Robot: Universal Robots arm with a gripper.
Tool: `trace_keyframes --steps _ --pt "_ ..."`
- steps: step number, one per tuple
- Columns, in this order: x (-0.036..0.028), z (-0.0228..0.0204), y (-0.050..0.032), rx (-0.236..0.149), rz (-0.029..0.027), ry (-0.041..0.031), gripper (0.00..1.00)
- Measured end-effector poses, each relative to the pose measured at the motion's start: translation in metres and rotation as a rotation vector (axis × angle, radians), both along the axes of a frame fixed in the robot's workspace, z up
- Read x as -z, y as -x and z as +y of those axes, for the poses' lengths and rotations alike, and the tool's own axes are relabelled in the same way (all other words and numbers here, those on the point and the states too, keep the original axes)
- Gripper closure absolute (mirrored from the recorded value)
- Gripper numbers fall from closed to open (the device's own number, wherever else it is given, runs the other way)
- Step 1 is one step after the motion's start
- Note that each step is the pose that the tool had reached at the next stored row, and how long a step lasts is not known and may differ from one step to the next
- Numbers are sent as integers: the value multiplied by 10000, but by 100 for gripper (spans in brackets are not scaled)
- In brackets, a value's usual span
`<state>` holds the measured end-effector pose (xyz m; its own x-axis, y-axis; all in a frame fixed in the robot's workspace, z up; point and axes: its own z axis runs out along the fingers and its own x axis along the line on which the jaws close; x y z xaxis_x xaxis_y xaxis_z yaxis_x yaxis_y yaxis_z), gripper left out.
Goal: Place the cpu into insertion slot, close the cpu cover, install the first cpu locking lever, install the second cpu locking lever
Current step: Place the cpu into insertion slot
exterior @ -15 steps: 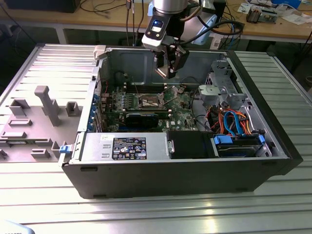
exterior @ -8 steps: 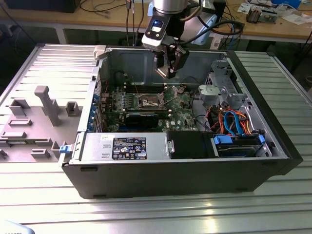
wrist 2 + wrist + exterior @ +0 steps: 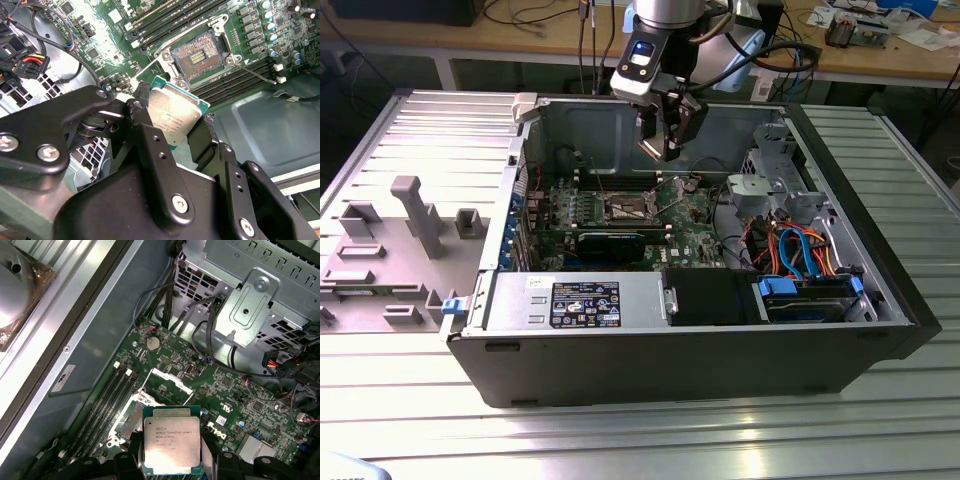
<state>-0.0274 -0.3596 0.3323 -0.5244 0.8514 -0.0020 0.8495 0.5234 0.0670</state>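
Exterior view puts the tool point(image 3: 667, 150) inside the open computer case point(image 3: 670, 365), hanging above the green board point(image 3: 690, 225) at about 1 o'clock from the insertion slot point(image 3: 625, 208). In the second wrist view its fingers point(image 3: 145, 135) pinch the cpu point(image 3: 175, 112) by two opposite edges. The slot lies uncovered, air between chip and rim.

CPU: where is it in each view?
Second wrist view: silver-grey square cpu clamped in the black hand, near the dark silver-rimmed insertion slot.
First wrist view: cpu in the hand, overlapping the slot.
Exterior view: inside the hand, above the green board.
Shared landmark: the empty insertion slot.
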Motion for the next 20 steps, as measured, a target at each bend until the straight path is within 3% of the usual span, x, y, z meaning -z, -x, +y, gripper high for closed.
trace_keyframes --steps 20 --pt "0 0 0 187 0 0 45"
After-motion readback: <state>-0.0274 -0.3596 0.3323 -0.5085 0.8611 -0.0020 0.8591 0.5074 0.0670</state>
